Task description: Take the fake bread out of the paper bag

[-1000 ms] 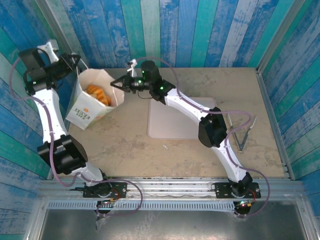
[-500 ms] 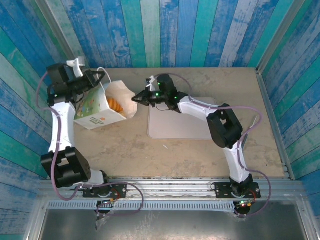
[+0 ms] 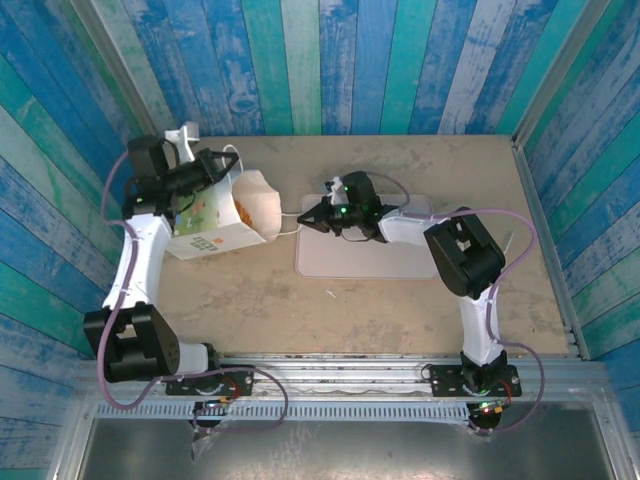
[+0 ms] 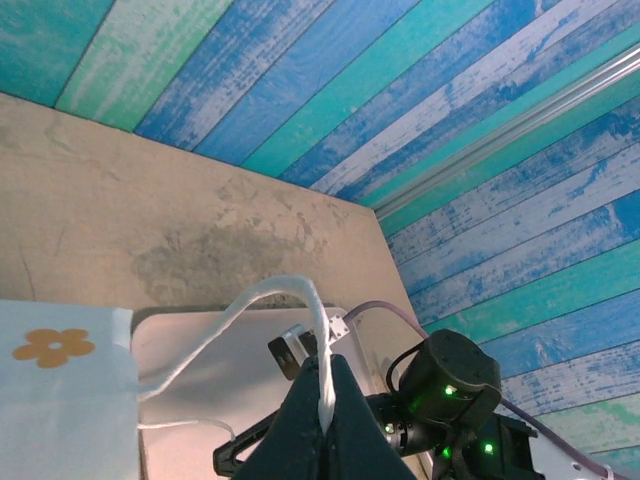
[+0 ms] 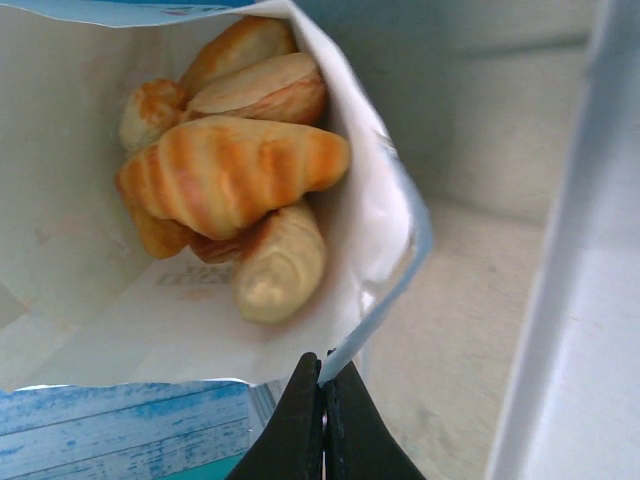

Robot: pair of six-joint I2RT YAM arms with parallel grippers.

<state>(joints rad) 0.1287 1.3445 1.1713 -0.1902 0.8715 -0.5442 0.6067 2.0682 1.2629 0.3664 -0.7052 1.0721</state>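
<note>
- Blue and teal planks dominate the top external view. The paper bag (image 3: 205, 228) lies tipped on its side on the table (image 3: 420, 165), with its mouth opening toward the right claw (image 3: 310, 216). The left claw (image 3: 213, 166) sits at the bag's back upper edge. The fake bread (image 3: 243, 208) shows as an orange patch just inside the mouth, between the two claws and nearer the right one.
- In the left wrist view, the left claw (image 4: 322, 400) is clenched on the bag's white cord handle (image 4: 270, 295), which loops up ahead of the fingertips. A corner of the bag sits below and to the claw's left, and the pale pink tray (image 4: 200, 360) lies beyond.
- In the right wrist view, the right claw (image 5: 322, 400) is pinched tight on the bag's rim — or its cord, I cannot tell which. The bread is piled straight ahead of the tips and a little left, deep against the bag's bottom. The top croissant (image 5: 235, 172) lies with its long axis crosswise to the claw's line of reach.
- My judgement is that the right claw is the nearer one — it would have to let go of the bag before reaching in.
</note>
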